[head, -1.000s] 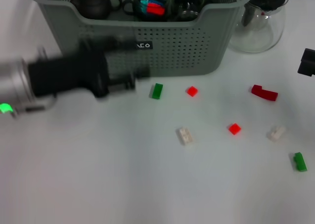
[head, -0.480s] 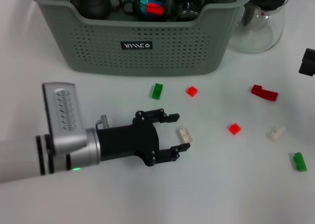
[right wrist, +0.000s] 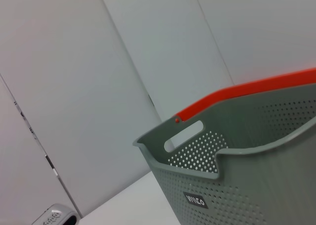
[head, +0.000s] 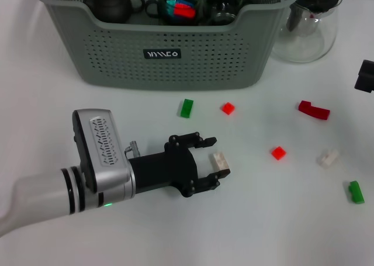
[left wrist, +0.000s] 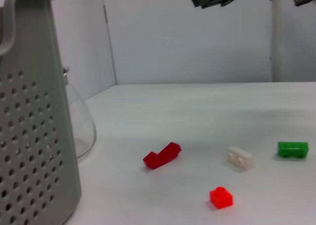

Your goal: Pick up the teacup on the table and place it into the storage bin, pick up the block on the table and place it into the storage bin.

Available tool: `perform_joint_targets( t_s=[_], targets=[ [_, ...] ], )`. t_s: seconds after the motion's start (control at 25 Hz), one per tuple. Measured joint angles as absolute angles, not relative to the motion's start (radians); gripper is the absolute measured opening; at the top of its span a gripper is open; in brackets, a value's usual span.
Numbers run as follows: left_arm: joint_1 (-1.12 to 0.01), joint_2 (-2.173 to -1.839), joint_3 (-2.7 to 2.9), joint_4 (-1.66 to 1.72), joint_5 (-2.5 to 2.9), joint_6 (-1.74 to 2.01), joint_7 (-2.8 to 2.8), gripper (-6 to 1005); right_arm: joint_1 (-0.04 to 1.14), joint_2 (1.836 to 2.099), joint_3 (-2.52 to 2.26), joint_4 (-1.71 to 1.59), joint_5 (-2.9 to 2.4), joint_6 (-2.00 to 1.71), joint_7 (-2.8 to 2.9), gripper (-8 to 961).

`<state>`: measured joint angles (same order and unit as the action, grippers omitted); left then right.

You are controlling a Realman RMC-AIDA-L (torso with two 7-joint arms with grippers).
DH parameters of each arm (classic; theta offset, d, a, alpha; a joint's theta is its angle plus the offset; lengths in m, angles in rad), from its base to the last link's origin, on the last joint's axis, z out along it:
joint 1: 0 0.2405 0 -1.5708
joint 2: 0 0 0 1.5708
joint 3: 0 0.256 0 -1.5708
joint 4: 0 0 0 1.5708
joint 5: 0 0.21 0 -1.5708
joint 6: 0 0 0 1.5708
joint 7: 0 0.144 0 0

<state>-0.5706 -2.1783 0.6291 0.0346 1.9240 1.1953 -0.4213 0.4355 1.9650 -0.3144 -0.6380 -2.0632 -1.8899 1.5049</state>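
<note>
Currently: left gripper (head: 217,157) low on desk (head: 175,231), jaws apart astride white block (head: 220,160); close squarely across its sides before lifting.

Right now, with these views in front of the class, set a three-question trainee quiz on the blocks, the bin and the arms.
1. True or false: the left gripper is open around the white block.
2. Which holds the dark teapot? A the storage bin; B the glass jug.
3. Fill in: the green block nearest the bin lies beside a ___ one.

Key: 1 true; 2 A; 3 red.
</note>
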Motion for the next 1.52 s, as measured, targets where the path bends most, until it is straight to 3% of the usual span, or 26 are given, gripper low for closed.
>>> perform_joint_targets(
  t_s=[0.52,1.08,1.2,1.52],
  targets=[
    [-0.594,-2.178,0.620,-0.021,1.905,1.132,-0.416,622,0.433,1.965,-0.314,-0.638,-2.065,-1.890,1.505,518],
    [-0.599,-2.177,0.620,-0.024,1.911,1.130,-0.414,433,0.433,1.967,-0.314,-0.637,-2.081,-1.883,1.502,518],
    [-0.582,-2.169,0.622,0.009,1.913,1.234,-0.461,408,0.432,1.966,-0.314,-0.638,-2.082,-1.882,1.504,517],
    [-0.460,-2.164,0.587,0.472,1.892,1.712,-0.947,400,0.433,1.965,-0.312,-0.641,-2.082,-1.881,1.503,517]
  ],
)
